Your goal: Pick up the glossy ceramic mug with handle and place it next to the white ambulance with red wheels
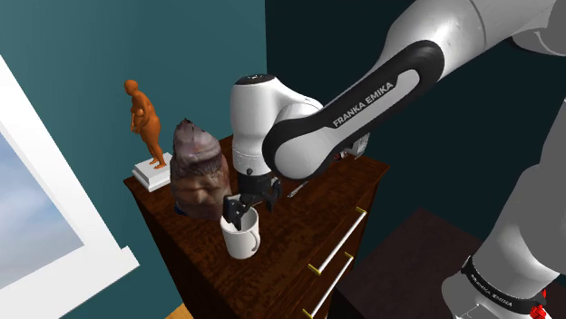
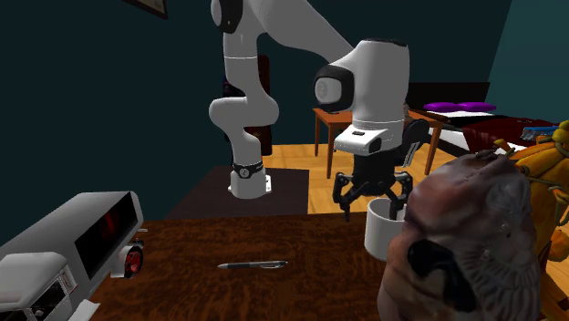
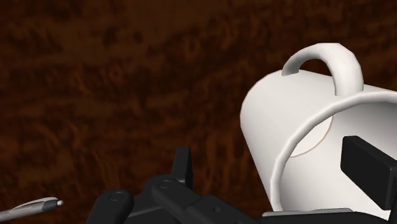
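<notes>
Mug [image 1: 243, 237], white and glossy, is standing upright on the dark dresser [image 1: 308, 216], just beside a brown head figure [image 1: 198, 172]. The gripper [image 2: 372, 208] is hanging over its rim, jaws apart, one finger inside, not pressing. It is probably light, stiff, slippery and breakable; clamping the rim wall firmly seems best.

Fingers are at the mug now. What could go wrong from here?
1. The fingers straddle one wall of the white mug; a rim grip might let it swing or slip.
2. The mug stands near the dresser's edge; a nudge could push it off.
3. A pen lies between it and the ambulance; the mug might land on it.
</notes>
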